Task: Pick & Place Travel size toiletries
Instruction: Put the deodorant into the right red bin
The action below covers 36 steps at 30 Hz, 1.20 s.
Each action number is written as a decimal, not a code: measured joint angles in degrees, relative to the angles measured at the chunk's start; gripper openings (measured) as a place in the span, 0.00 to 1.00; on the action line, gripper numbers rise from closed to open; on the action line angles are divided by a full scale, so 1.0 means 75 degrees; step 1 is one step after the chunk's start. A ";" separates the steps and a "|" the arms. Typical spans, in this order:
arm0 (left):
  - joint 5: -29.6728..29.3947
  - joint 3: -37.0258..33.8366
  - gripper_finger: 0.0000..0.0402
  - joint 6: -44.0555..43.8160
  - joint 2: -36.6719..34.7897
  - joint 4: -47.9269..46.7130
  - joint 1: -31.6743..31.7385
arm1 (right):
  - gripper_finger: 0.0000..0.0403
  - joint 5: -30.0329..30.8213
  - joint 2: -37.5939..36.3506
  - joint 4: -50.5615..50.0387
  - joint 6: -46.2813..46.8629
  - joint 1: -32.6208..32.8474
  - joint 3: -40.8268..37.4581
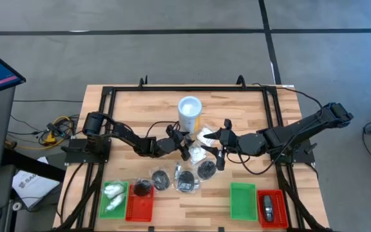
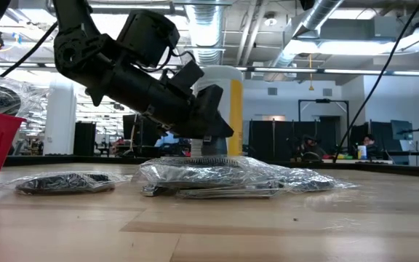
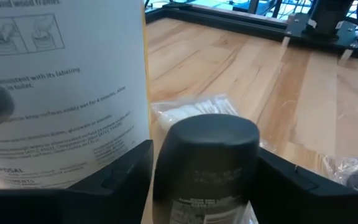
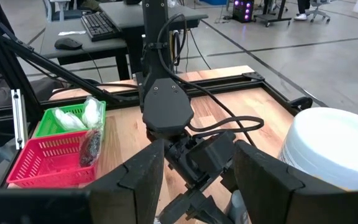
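My left gripper [image 3: 204,186] sits low beside the white tub with the yellow label [image 1: 190,113], open, one finger on each side of a dark grey oblong piece [image 3: 205,158]. Behind that piece lies a clear-wrapped white packet [image 3: 188,112]. More white packets [image 1: 205,136] and black round packets [image 1: 185,180] lie on the table around it. My right gripper [image 4: 197,186] hangs open above the table, right of the tub, with nothing between its fingers. In the low view the left gripper [image 2: 213,131] slants down over a heap of clear packets [image 2: 209,175]. My left gripper has its fingers [image 3: 126,171] close against the two sides of the dark grey piece, coming at it nearly level from the table's left. Whether they touch it, I cannot tell.
At the near left, a green tray [image 1: 113,196] holds white packets and a red tray [image 1: 140,201] a black packet. Near right stand a bare green tray [image 1: 242,200] and a red tray [image 1: 270,207] with a dark piece. A black frame [image 1: 192,90] borders the table.
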 joint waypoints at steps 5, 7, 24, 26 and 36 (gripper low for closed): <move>-0.0002 0.0000 0.47 0.0006 0.0000 0.0008 0.0000 | 0.45 -0.0001 0.0000 0.0000 0.0000 0.0000 0.0000; -0.0002 0.0000 0.46 0.0000 0.0000 0.0009 0.0000 | 0.45 0.0000 0.0000 0.0000 0.0000 -0.0002 0.0000; 0.0075 -0.0015 0.46 0.0006 -0.0784 -0.0067 -0.0346 | 0.45 0.0000 -0.0001 -0.0029 0.0000 0.0006 0.0000; 0.0068 -0.0015 0.46 0.0006 -0.1129 -0.0087 -0.0448 | 0.45 0.0000 0.0000 -0.0029 0.0000 0.0006 0.0000; 0.0063 -0.0009 0.46 0.0009 -0.2899 -0.0498 -0.0756 | 0.45 0.0000 -0.0002 -0.0026 0.0000 0.0006 0.0000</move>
